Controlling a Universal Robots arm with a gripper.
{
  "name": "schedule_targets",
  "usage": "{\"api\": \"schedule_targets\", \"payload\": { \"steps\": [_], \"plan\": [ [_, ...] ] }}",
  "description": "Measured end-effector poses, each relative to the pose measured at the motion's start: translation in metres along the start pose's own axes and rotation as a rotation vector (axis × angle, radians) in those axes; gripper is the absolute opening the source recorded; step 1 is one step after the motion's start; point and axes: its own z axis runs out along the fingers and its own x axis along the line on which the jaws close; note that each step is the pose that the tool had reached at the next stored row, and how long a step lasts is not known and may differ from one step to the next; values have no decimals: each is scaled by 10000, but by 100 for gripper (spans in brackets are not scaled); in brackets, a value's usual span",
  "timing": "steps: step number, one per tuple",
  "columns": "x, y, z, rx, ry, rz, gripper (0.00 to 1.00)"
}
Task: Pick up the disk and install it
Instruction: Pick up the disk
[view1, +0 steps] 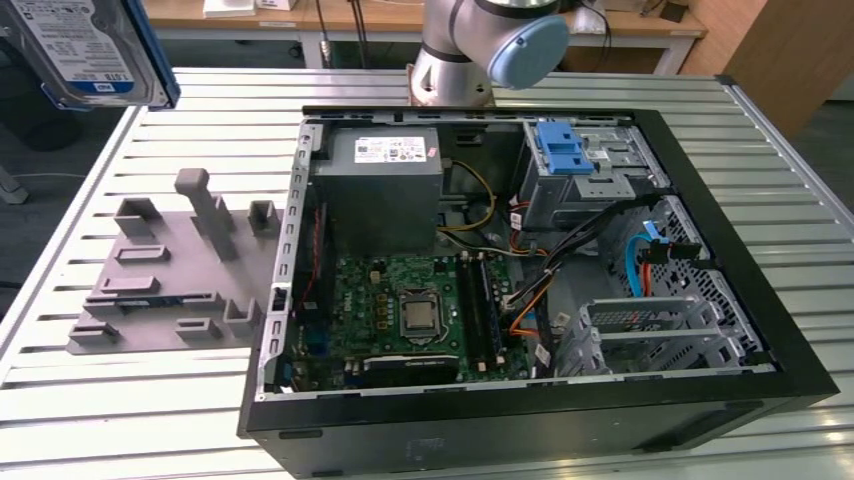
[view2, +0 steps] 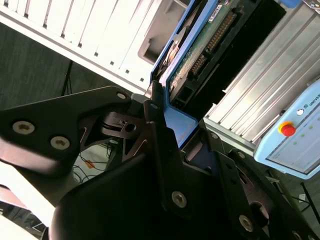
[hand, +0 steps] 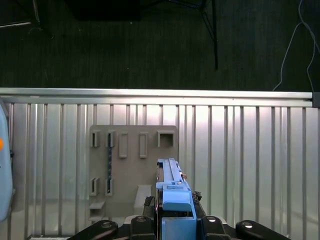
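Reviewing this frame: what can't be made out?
Exterior view: the disk is cut off at the top-left corner; the drive cage interior is covered by its top and blue latch.
Second wrist view: the gripper linkage hides where the fingers meet the disk.

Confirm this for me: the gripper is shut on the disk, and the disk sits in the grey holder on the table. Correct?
Not quite. The gripper is shut on the disk, but the disk does not sit in the holder. The exterior view shows it held in the air at that view's upper left, well apart from the holder on the table.
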Motion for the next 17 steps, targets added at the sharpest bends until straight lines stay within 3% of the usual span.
{"api": "schedule_targets", "payload": {
  "steps": [9, 17],
  "plan": [
    [50, -41, -2, 0, 0, 1, 36],
    [52, -147, -4, 0, 0, 1, 36]
  ]
}}
